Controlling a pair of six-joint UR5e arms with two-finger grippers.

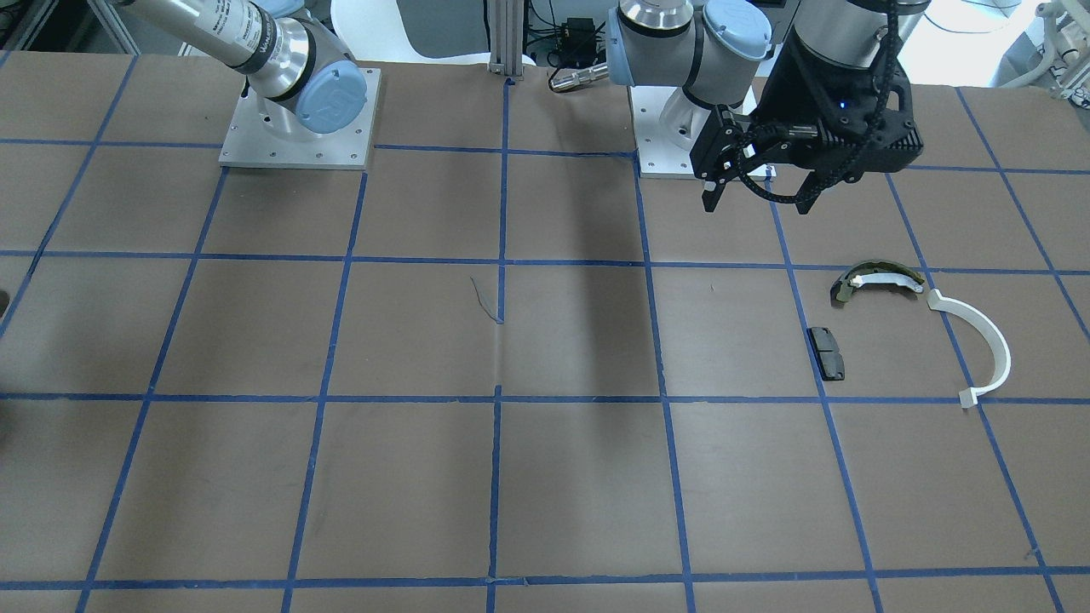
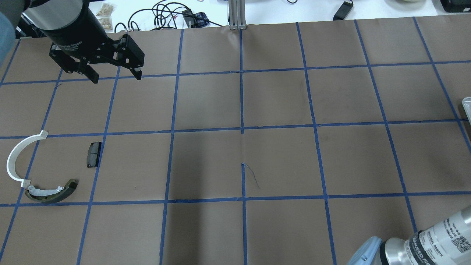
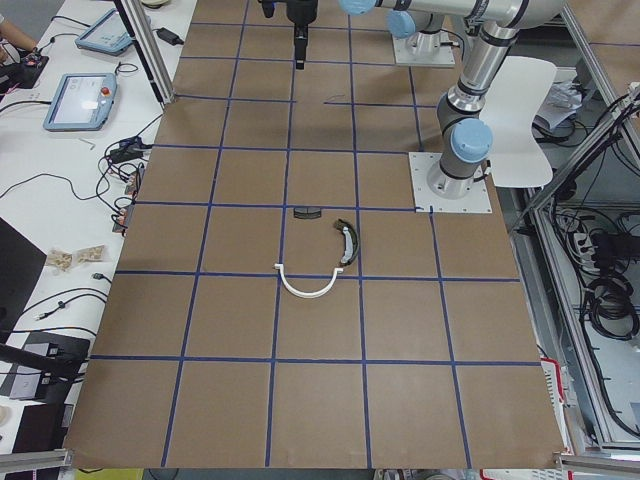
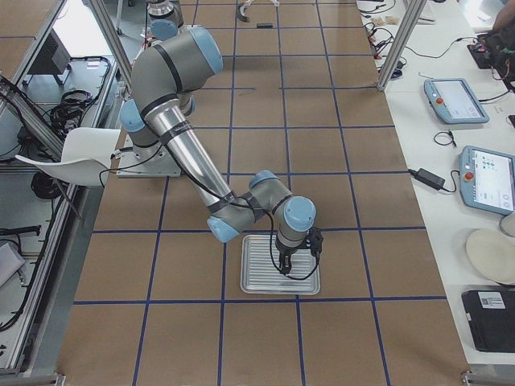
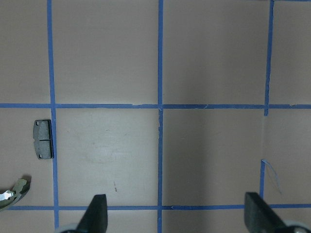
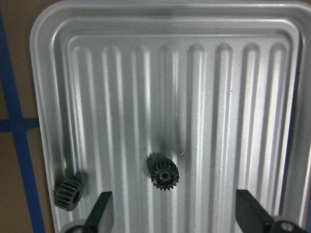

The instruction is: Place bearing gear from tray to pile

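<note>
Hovering over the tray [image 6: 43,97], the right jaws stand wide apart, holding nothing; one bearing gear [image 6: 163,172] lies just ahead of their gap with ribbed floor all round it, and a second gear [image 6: 68,192] sits at 8 o'clock by the corner rim. The left jaws, equally spread and unladen, hang above the worktop [image 2: 279,103]. The pile lies at its 8 o'clock edge: white arc [image 2: 16,156] just beside olive shoe [image 2: 51,191], black pad [image 2: 93,154] apart

Even, fairly bright overhead light; a broad soft shadow darkens the table [image 1: 579,340] at mid-frame. The ribbed tray [image 6: 194,97] shows soft glare and slight blur.
</note>
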